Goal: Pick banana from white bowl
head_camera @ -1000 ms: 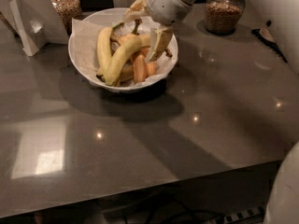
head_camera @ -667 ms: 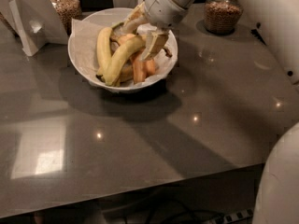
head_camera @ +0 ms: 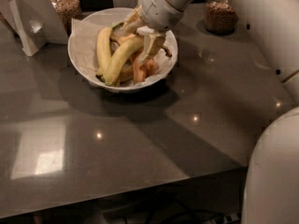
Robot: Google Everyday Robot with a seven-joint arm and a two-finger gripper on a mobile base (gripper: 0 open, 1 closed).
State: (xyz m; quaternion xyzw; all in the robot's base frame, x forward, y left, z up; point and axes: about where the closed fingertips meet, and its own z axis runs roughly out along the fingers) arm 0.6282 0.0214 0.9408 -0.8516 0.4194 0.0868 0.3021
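Observation:
The white bowl, lined with crinkled paper, stands at the back middle of the grey table. In it lies the long pale yellow banana, set diagonally with its dark tip toward the bowl's front left. A shorter yellow banana lies to its left, and orange pieces lie to its right. My gripper reaches down into the bowl from the upper right. Its fingers are spread, one on each side of the long banana's upper end. The banana still rests in the bowl.
A glass jar of nuts stands behind the bowl at the left and another at the back right. A white napkin holder stands at the far left. The robot's white body fills the right edge.
The gripper has shifted slightly left and lower into the bowl, over the long banana's upper end. The fruit has not visibly moved.

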